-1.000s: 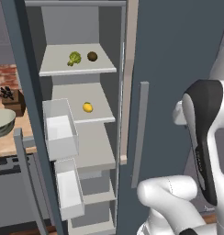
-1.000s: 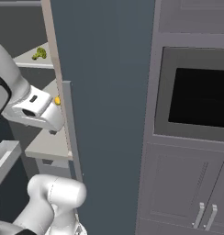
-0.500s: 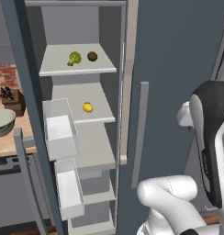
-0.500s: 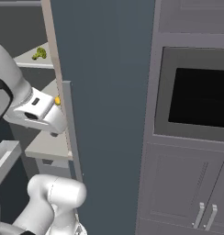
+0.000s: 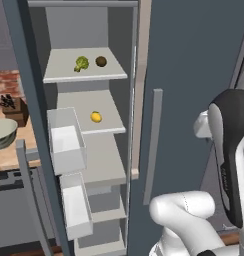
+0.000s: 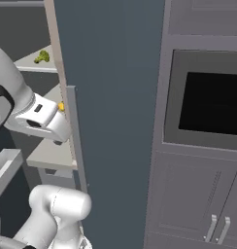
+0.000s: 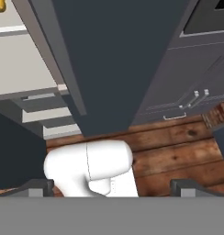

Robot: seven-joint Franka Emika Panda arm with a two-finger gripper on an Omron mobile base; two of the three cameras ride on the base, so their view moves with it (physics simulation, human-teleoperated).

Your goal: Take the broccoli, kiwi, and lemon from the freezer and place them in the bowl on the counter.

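We take the freezer (image 5: pixel 194 60) as our landmark: a tall dark grey unit whose left door stands swung open, exposing white inner shelves, while its right door, carrying a long vertical bar handle (image 5: pixel 153 145), is shut. On the uppermost visible shelf we see the broccoli (image 5: pixel 81 63) and, just beside it toward the shut door, the kiwi (image 5: pixel 100 61); the two lie apart, not touching. One shelf below them we see the lemon (image 5: pixel 96 117), alone near the middle of its shelf. Two clear white door bins (image 5: pixel 67 145) hang on the inner face of the open door, level with and below the lemon's shelf.

Beyond the open door, on the side away from the shut door, we see the table (image 5: pixel 11 150), a tan marbled top, carrying the bowl (image 5: pixel 3 134), pale grey-green and cut off by the frame edge. A dark block (image 5: pixel 13 107) stands behind the bowl, before a brick wall.

In the hand view we see the pincer (image 7: pixel 113 186) with its two dark tips spread wide and nothing between them, held in front of the shut door and pointing down at the wooden floor (image 7: pixel 178 151). On the freezer's far side we see a built-in oven (image 6: pixel 208 104).
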